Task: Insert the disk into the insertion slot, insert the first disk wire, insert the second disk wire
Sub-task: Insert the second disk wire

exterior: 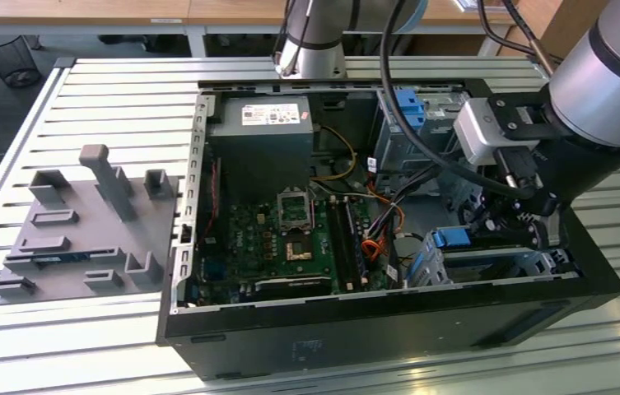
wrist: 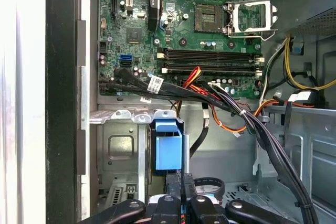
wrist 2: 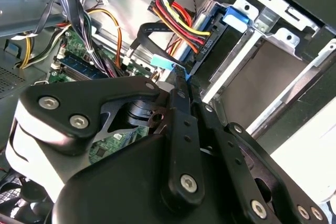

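Observation:
The disk sits inside the insertion slot, its blue carrier showing at the cage mouth. In both wrist views the carrier's blue tab faces me. A bundle of red, yellow and black wires ends in a black plug seated on the disk's end. Beside it, a black flat disk wire ends in a light-blue plug. My gripper is shut, and its tips pinch that light-blue plug right at the disk's edge. In the exterior view my gripper hangs over the slot.
The open computer case lies on a slatted table. The motherboard, the power supply and a taller bay with a blue latch fill the case. Loose cables cross above the slot. A grey fixture stands at the exterior view's left.

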`<state>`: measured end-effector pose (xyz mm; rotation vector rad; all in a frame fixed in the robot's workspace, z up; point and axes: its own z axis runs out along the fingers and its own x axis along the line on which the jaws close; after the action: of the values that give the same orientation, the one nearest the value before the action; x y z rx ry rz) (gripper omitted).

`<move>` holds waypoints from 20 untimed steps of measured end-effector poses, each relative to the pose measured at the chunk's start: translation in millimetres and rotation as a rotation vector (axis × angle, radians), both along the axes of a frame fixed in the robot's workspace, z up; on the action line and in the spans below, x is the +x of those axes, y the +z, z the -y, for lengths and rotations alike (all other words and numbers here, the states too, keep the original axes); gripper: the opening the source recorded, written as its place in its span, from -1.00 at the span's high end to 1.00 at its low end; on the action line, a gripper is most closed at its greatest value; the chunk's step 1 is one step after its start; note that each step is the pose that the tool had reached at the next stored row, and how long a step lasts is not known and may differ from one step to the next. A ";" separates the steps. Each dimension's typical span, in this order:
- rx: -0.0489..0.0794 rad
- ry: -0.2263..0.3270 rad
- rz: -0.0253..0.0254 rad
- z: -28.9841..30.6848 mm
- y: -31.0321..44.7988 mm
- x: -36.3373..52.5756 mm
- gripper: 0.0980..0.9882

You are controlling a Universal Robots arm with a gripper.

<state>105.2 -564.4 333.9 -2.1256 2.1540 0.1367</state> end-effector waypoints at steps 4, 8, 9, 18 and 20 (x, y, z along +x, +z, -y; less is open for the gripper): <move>0.005 0.000 -0.0001 2.8 0.0 0.2 0.89; 0.005 0.000 0.0000 3.6 -0.3 1.4 0.89; 0.005 0.000 -0.0001 3.6 -0.4 1.8 0.89; 0.005 -0.003 0.0000 3.7 -1.9 3.2 0.89; 0.006 -0.003 0.0000 3.7 -2.1 3.3 0.89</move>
<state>108.5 -568.2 331.8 -2.1196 2.1540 0.1423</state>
